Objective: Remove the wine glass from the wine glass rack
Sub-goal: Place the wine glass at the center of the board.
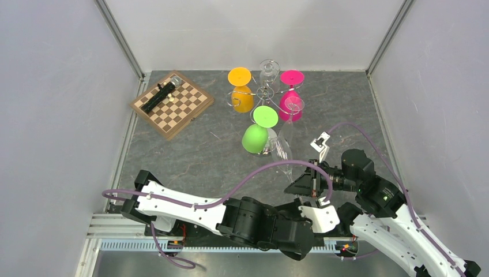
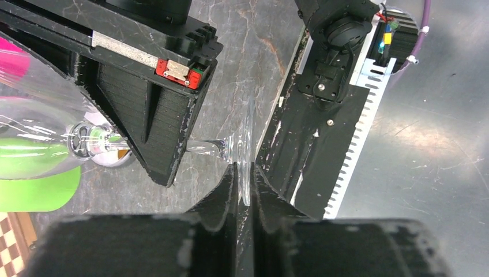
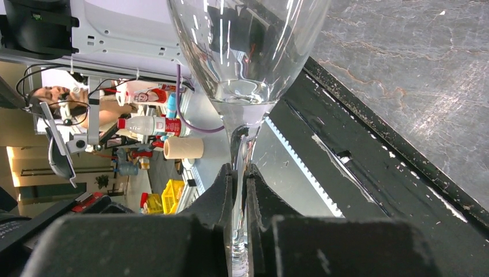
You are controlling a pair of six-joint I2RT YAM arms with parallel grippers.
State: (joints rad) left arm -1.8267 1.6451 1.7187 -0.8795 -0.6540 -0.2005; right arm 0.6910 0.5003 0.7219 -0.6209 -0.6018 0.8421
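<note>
A clear wine glass [image 1: 282, 147] hangs tilted over the table in front of the chrome wine glass rack [image 1: 265, 92], its bowl toward the rack. My right gripper [image 3: 239, 173] is shut on its stem [image 3: 241, 144], just below the bowl [image 3: 248, 52]. In the left wrist view my left gripper [image 2: 245, 176] is shut on the rim of the glass's foot [image 2: 248, 133], and one right finger [image 2: 153, 115] shows against the stem. From above, the right gripper [image 1: 307, 182] and left gripper [image 1: 303, 202] sit close together at the near right.
Orange [image 1: 242, 98], pink [image 1: 290, 104] and green [image 1: 255, 138] glasses hang on the rack with other clear ones [image 1: 269, 69]. A chessboard [image 1: 172, 104] with a black object [image 1: 158, 97] lies at the far left. Purple cables arc over both arms.
</note>
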